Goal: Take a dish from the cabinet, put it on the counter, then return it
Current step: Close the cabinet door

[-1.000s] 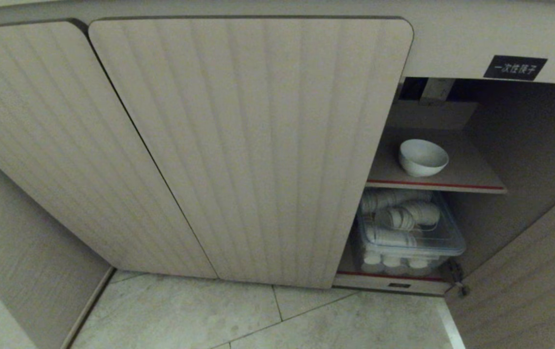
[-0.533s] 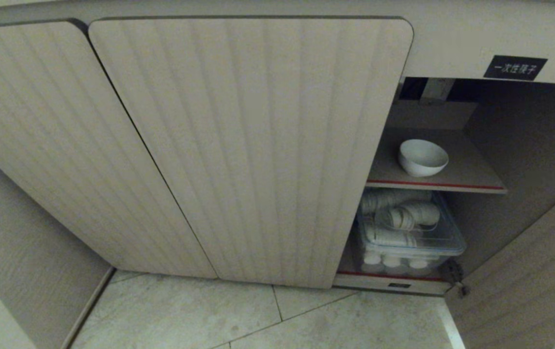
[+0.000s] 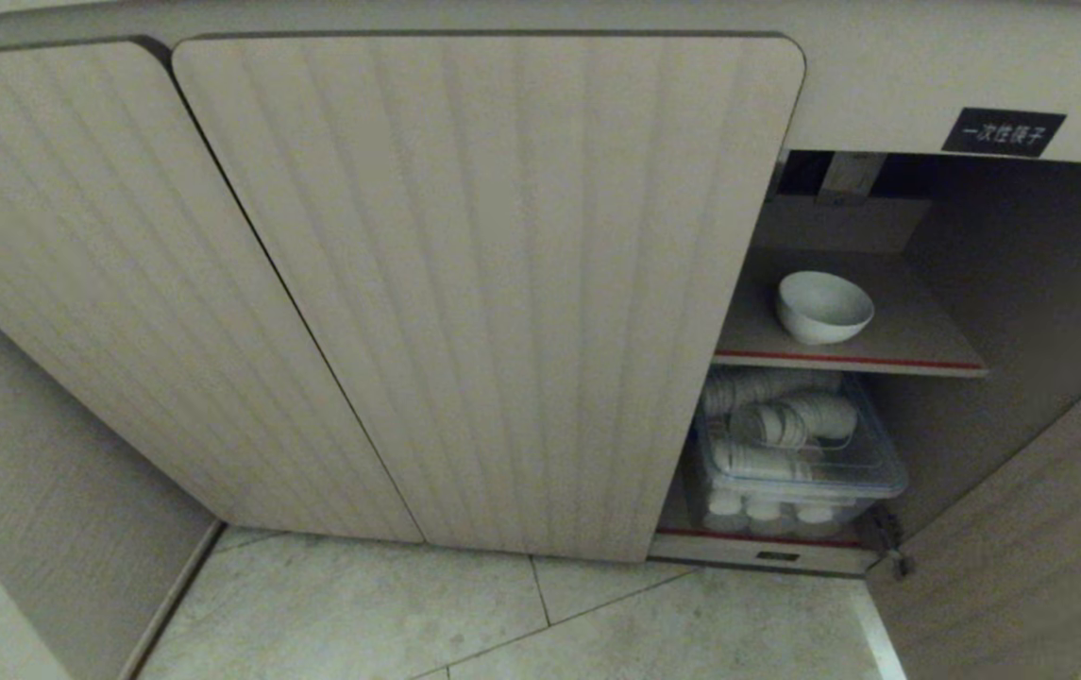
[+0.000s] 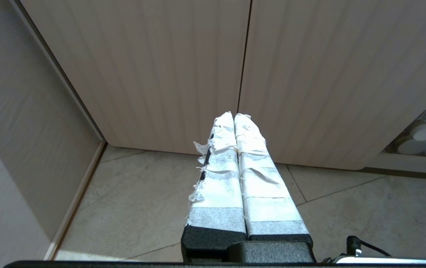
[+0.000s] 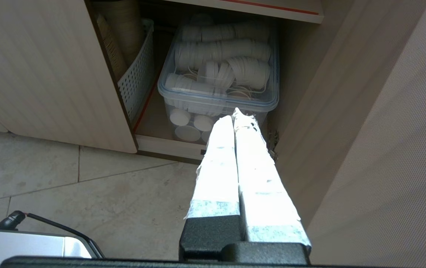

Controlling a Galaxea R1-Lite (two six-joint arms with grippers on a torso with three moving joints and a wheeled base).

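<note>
The dish point(image 3: 824, 306), a small white bowl, sits upright on the red-edged upper shelf point(image 3: 918, 348) inside the open right side of the cabinet point(image 3: 502, 283). Neither arm shows in the head view. My right gripper point(image 5: 234, 113) is shut and empty, low above the floor, pointing at the cabinet's lower compartment, well below the dish. My left gripper point(image 4: 234, 115) is shut and empty, facing the two closed ribbed doors. The counter is out of view.
A clear lidded plastic box point(image 3: 800, 463) point(image 5: 218, 85) of stacked white ribbed cups fills the lower compartment, with a white perforated basket point(image 5: 136, 70) beside it. The opened door point(image 3: 1031, 557) stands at the right. A black label point(image 3: 1003, 131) sits above the opening. Tiled floor point(image 3: 521, 614) lies in front.
</note>
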